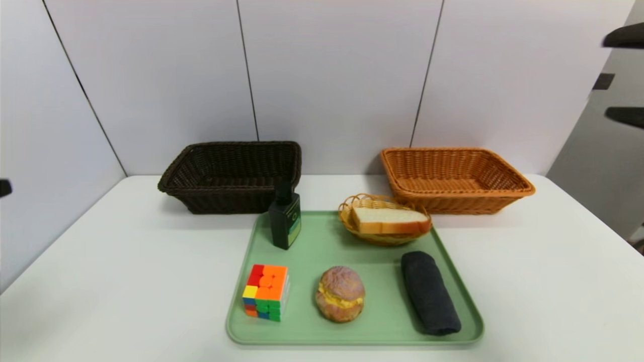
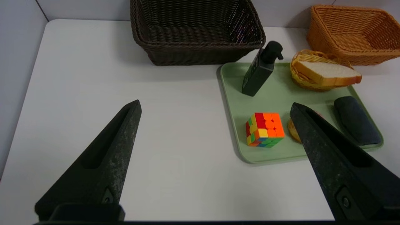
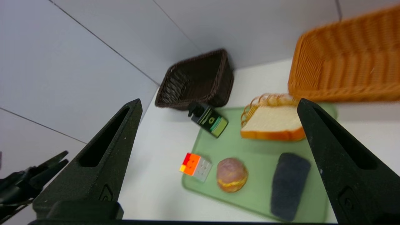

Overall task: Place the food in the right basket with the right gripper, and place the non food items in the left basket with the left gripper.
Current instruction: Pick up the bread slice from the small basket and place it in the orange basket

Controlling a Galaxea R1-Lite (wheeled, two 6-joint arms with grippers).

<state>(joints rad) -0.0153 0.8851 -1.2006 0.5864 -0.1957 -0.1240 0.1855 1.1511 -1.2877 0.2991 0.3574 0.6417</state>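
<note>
From the head view, a green tray (image 1: 352,322) sits mid-table between the two big baskets, so each arm has a short carry. On it stand the bottle (image 1: 285,221), upright at the back left, the cube (image 1: 265,292) front left, the bun (image 1: 340,293) front centre and the rolled cloth (image 1: 430,293) front right. The bread (image 1: 390,220) lies in a small yellow basket (image 1: 352,203). The dark basket (image 1: 231,176) and orange basket (image 1: 455,178) are empty, so sorting has not begun. The table (image 1: 100,281) is white, backed by pale wall panels.

In the left wrist view, the left gripper (image 2: 215,109) hangs above bare table beside the tray, jaws spread wide, holding nothing.

In the right wrist view, the right gripper (image 3: 218,106) hangs to the right of the tray, jaws equally wide and empty.
</note>
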